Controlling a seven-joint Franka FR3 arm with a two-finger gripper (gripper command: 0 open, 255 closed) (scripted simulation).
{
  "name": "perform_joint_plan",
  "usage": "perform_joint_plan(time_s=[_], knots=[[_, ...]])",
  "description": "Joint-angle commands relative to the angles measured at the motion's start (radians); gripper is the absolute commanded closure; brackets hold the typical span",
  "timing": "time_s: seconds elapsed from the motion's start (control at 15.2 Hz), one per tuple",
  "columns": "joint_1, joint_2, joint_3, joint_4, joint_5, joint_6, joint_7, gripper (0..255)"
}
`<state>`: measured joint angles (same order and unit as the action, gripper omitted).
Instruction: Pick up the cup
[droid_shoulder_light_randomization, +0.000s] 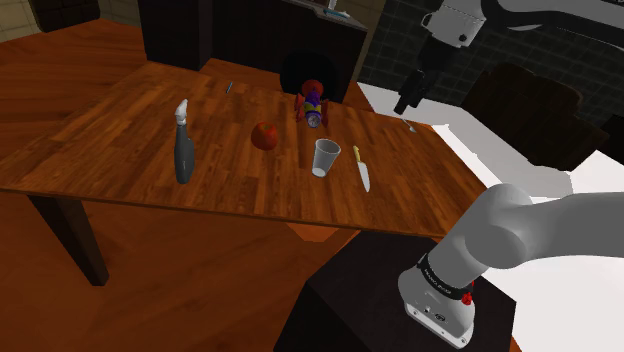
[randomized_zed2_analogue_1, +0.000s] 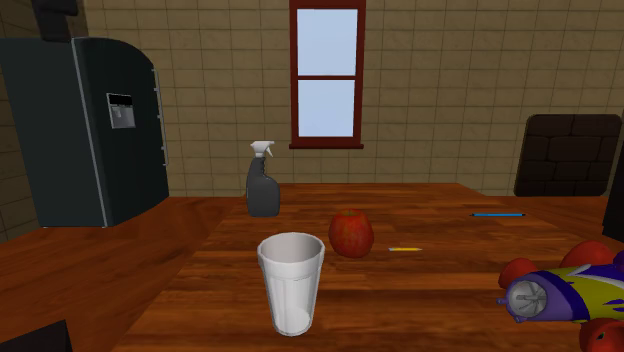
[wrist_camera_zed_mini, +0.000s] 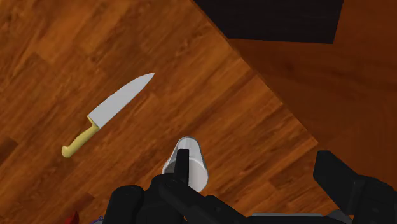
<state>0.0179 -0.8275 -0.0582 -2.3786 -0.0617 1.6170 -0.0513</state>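
A pale translucent cup stands upright on the wooden table, near the edge closest to the stand. It rises close to the camera in the second exterior view, cup, and holds nothing. My black gripper hangs well above the table, up and to the shoulder view's right of the cup. Seen from the wrist, the gripper is open with nothing between its fingers. The cup lies far below, partly hidden by one finger.
A yellow-handled knife lies just right of the cup in the shoulder view. A red apple, a grey spray bottle and a red-and-purple toy also sit on the table. A dark fridge stands beyond the table.
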Motion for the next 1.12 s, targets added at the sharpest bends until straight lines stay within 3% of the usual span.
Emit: perform_joint_plan(time_s=[0.0,0.53,1.06], knots=[[0.0,0.0,0.0,0.0,0.0,0.0,0.0,0],[-0.005,0.227,0.018,-0.056,-0.022,0.257,0.05,0],[-0.016,0.516,0.031,-0.02,-0.058,0.483,0.108,0]])
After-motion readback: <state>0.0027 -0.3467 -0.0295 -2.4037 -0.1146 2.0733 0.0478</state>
